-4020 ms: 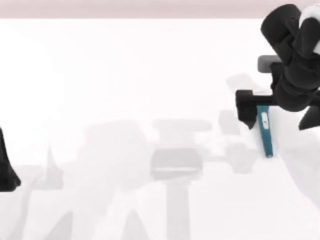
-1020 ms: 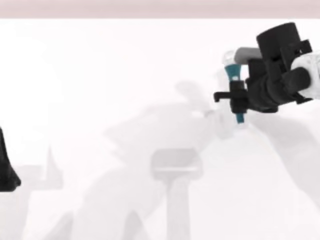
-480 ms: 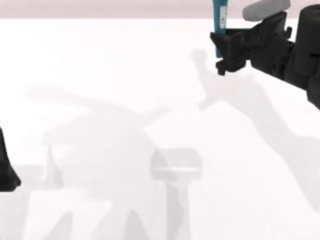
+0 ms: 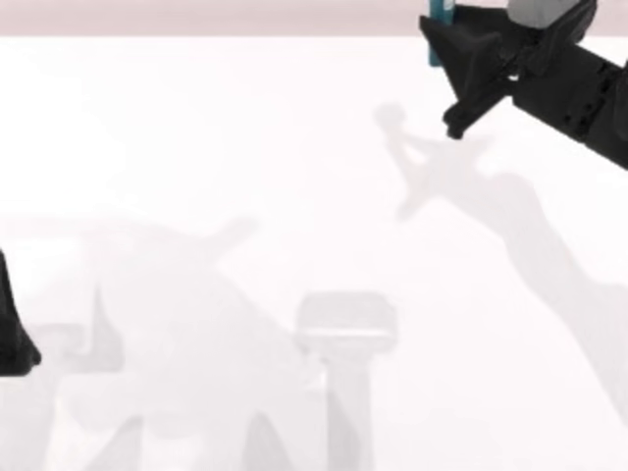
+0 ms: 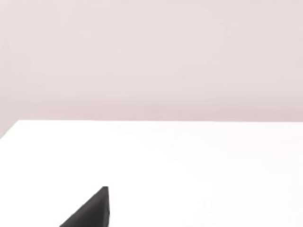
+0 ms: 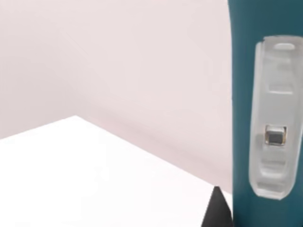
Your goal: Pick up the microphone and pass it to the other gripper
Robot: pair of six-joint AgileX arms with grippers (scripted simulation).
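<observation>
1. Since the earlier frames the right hand (image 4: 453,74) has carried the microphone (image 4: 439,29) up off the tabletop (image 4: 245,147) and toward the far edge. Half a second ago more of the teal handle showed; now only a short piece is visible in the top view, cut off by the frame's upper edge.
2. Nearest the right hand, in its wrist view, the microphone (image 6: 265,118) stands upright right beside one black fingertip (image 6: 217,210). Its white switch patch (image 6: 274,118) faces the camera. The fingers are closed on the handle; the microphone's head is out of view.
3. Farther from the right hand, its shadow lies on the bare tabletop below, so the microphone hangs well above the surface.
4. Farthest from it, the left hand (image 4: 15,324) sits parked at the left edge, well apart. Its wrist view shows only one dark fingertip (image 5: 92,213), so I cannot tell how far open it is.
5. Risk, as a judgement: the handle is slim and smooth, so a fast swing could let it slip or tilt in the grip.
6. A tilted handle would give the left hand a poor target, and an early release would drop it.
</observation>
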